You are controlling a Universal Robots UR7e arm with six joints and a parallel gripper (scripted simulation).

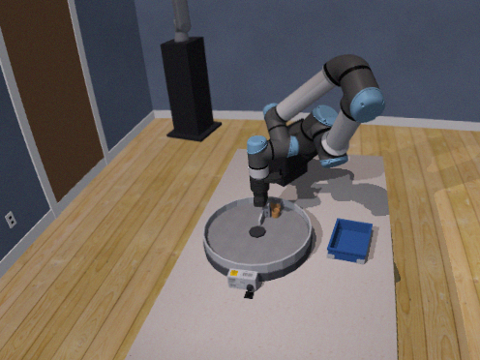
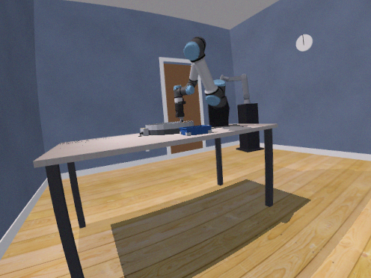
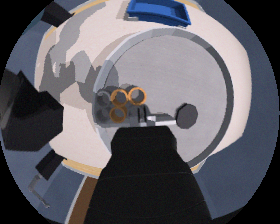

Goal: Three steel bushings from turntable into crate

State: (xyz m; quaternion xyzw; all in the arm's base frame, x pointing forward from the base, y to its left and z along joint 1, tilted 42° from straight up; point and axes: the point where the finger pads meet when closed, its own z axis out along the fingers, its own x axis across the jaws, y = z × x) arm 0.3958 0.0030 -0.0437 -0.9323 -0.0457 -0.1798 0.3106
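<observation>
The grey round turntable (image 1: 218,260) (image 2: 164,128) (image 3: 227,80) stands mid-table with a dark hub (image 1: 256,232) (image 3: 187,116) at its centre. Near its far rim is a cluster of bushings. Three are brass-orange (image 3: 127,96) (image 1: 276,210). Three are grey steel (image 3: 103,105). My gripper (image 1: 263,214) (image 3: 141,110) (image 2: 180,119) is low over the cluster, at the side towards the hub. It is shut on a grey steel bushing (image 3: 139,116) at the cluster's edge. The blue crate (image 1: 348,255) (image 2: 194,130) (image 3: 157,11) stands right of the turntable and is empty.
A small white control box (image 1: 242,280) sits against the turntable's front rim. A black pedestal (image 1: 189,86) with a second grey arm stands on the floor behind the table. My own arm reaches in from the table's far side.
</observation>
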